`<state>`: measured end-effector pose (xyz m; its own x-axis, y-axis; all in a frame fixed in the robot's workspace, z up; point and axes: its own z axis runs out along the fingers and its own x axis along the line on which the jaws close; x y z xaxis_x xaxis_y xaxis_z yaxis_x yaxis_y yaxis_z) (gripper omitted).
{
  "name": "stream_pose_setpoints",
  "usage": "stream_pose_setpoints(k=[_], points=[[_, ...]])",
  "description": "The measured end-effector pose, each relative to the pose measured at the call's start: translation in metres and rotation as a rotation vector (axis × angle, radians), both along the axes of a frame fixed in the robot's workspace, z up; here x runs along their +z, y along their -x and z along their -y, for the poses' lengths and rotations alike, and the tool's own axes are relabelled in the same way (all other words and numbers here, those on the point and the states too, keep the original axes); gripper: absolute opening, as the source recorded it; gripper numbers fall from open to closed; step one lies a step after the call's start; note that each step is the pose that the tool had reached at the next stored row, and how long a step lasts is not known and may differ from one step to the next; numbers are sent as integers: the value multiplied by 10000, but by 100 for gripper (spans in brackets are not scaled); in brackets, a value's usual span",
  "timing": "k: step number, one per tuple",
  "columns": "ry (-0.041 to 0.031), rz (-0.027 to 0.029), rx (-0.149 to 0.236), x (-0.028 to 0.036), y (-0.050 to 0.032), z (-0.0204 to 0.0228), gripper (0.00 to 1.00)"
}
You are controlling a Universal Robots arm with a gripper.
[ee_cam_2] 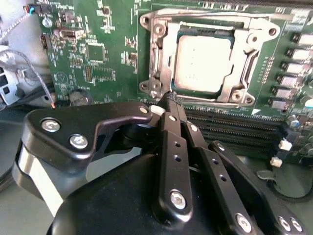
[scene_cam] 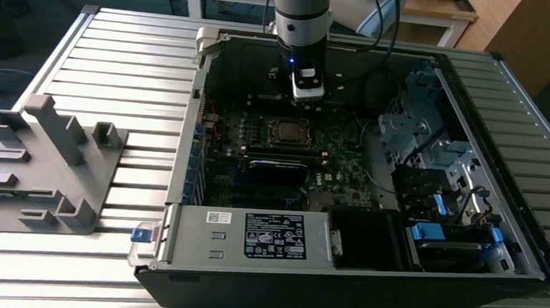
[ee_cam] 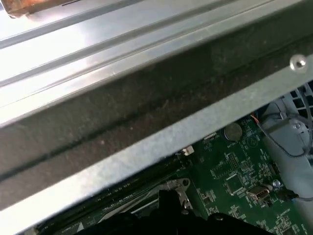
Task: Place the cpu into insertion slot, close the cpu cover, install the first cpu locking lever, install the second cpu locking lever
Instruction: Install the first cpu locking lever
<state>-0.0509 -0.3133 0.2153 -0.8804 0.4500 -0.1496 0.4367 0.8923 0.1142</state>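
The cpu [ee_cam_2: 203,61], a dull silver square, lies in the insertion slot [scene_cam: 286,131] on the green motherboard. The silver cpu cover [ee_cam_2: 240,58] lies flat around it, and the chip's face shows through its window. My gripper [ee_cam_2: 171,100] has its black fingers shut together with nothing between them. The tips stand just off the socket's corner, beside a thin metal lever end [ee_cam_2: 155,90]. In the exterior view the gripper [scene_cam: 304,95] hangs inside the open computer case, just behind the socket. The first wrist view catches a socket corner [ee_cam: 182,188].
The case's metal walls [ee_cam: 146,142] ring the motherboard closely. Long black memory slots [ee_cam_2: 234,129] run beside the socket, and drive cages with cables [scene_cam: 428,149] fill the exterior view's right. A power supply box [scene_cam: 251,235] sits in front. A grey fixture [scene_cam: 50,162] stands on the slatted table.
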Motion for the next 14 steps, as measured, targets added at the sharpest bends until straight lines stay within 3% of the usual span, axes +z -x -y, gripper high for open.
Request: stream_pose_setpoints(k=[3, 4, 6, 12, 13, 14], points=[[5, -4, 1, 0, 0, 0, 11], [3, -41, 6, -2, 0, -1, 11], [4, -249, 44, -8, 0, 0, 11], [3, -1000, 163, -23, 0, 0, 11], [3, -1065, 172, -23, 0, 0, 11], [4, -1069, 171, -22, 1, 0, 11]])
